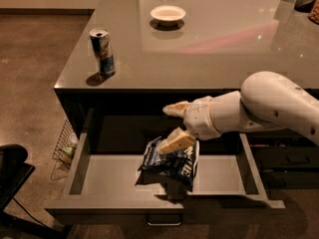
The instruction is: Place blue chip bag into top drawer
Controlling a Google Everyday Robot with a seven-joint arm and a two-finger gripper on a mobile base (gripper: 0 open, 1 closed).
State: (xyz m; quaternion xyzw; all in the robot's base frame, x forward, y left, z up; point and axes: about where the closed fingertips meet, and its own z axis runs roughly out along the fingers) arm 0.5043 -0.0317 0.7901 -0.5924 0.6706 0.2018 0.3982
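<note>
The blue chip bag (172,164), dark-blue crinkly foil with white lettering, is inside the open top drawer (107,179), near its middle, casting a shadow on the drawer floor. The drawer is grey, wide and shallow, pulled far out, with a small metal handle (163,222) on its front panel. My gripper (170,126) reaches in from the right, just above the bag. Its two tan fingers are spread apart, the upper one by the counter's edge and the lower one right at the bag's top edge. It holds nothing.
On the grey counter (209,54) stand a slim blue-silver drink can (102,52) at the left and a white bowl (168,14) at the back. A wire basket (65,146) sits left of the drawer, a black object (11,176) at lower left, and darker drawers (291,158) at the right.
</note>
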